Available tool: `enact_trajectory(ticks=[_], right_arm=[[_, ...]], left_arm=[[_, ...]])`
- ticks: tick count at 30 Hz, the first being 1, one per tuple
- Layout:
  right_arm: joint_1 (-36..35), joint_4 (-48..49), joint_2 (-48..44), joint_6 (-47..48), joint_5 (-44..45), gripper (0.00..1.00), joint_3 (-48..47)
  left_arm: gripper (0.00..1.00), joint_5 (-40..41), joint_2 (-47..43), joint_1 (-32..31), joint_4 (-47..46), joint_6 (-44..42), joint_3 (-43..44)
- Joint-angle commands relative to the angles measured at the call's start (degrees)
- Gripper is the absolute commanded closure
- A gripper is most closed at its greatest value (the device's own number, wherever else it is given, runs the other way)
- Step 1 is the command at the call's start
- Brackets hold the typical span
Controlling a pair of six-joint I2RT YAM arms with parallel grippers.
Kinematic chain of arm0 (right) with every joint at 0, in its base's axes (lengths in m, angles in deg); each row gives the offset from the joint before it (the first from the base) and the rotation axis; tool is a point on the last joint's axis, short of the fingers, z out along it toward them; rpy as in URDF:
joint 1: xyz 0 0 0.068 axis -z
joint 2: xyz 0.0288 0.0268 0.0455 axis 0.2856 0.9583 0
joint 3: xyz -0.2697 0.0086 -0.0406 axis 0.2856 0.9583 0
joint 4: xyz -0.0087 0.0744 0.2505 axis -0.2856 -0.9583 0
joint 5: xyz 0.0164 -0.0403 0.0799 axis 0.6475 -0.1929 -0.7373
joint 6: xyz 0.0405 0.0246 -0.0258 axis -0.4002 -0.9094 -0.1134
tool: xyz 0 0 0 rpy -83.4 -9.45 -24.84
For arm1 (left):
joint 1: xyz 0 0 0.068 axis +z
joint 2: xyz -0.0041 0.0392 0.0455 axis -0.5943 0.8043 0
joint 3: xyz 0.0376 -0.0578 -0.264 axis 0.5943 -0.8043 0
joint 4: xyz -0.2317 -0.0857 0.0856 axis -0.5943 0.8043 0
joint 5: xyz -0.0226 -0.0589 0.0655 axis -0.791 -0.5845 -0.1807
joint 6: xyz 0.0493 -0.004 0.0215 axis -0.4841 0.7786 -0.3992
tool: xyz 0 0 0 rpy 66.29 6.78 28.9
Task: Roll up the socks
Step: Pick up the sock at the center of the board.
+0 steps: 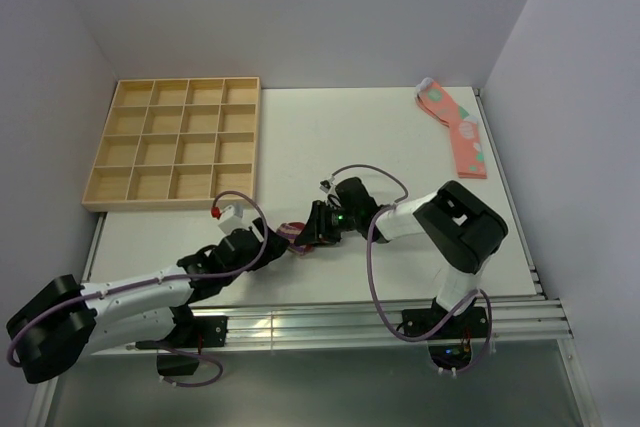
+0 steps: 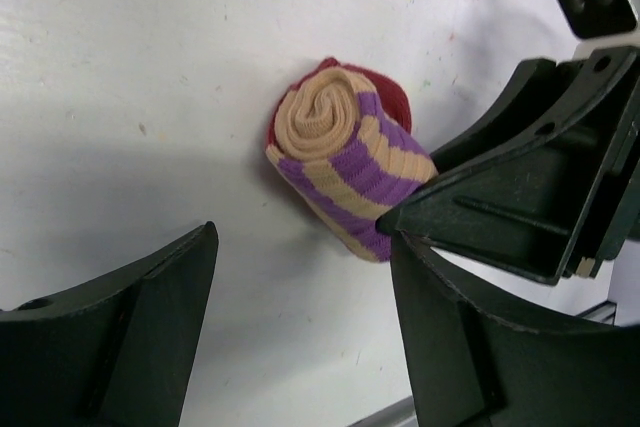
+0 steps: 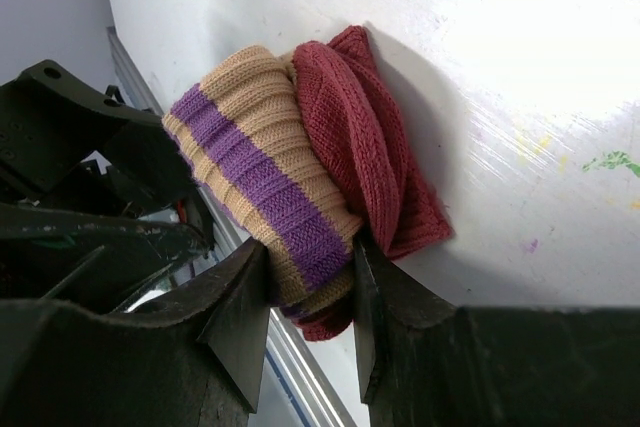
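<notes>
Right gripper (image 3: 308, 269) pinching sock roll (image 3: 262, 169), tray (image 1: 165, 204) (far)

No text, label, brand, number or sign can be read in any of the views. Only coloured patches are seen on the pink sock (image 1: 458, 132) at the far right of the table (image 1: 330, 137), and only plain bands on the striped sock (image 3: 262, 192). The green smear (image 3: 610, 160) on the table forms no letters.

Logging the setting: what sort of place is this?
Likely a robotics lab cell: a white table enclosed by plain walls, an aluminium rail at its near edge, and, as props, a wooden divider tray and a rolled striped sock.
</notes>
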Motion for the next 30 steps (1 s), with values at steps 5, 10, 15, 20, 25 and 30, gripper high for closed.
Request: enact_trajectory(ticks=[5,10,15,20,25,30], right_arm=[[1.7,-14.1,6.7,3.6,8.9,1.0,4.6],[3.0,-12.1,7.5,2.2,6.1,1.0,6.1],[3.5,-12.1,9.1,1.3,3.4,1.0,5.9],[3.9,-12.1,9.5,0.5,1.3,1.0,5.9],[4.2,-12.5,10.2,0.3,-0.6,1.0,5.3],[4.2,-9.1,11.7,-0.9,-4.2,1.0,6.0]], left_arm=[[0.25,4.8,4.6,-0.2,-12.0,5.9,-1.8],[0.26,5.5,9.5,-0.2,-15.8,7.1,-1.6],[0.26,5.7,13.6,-0.2,-18.3,7.3,-0.5],[0.27,5.3,17.1,-0.2,-20.1,8.5,0.2],[0.28,4.6,21.3,-0.3,-23.0,9.2,-0.2],[0.29,5.2,24.3,-0.5,-26.0,10.2,-1.3]])
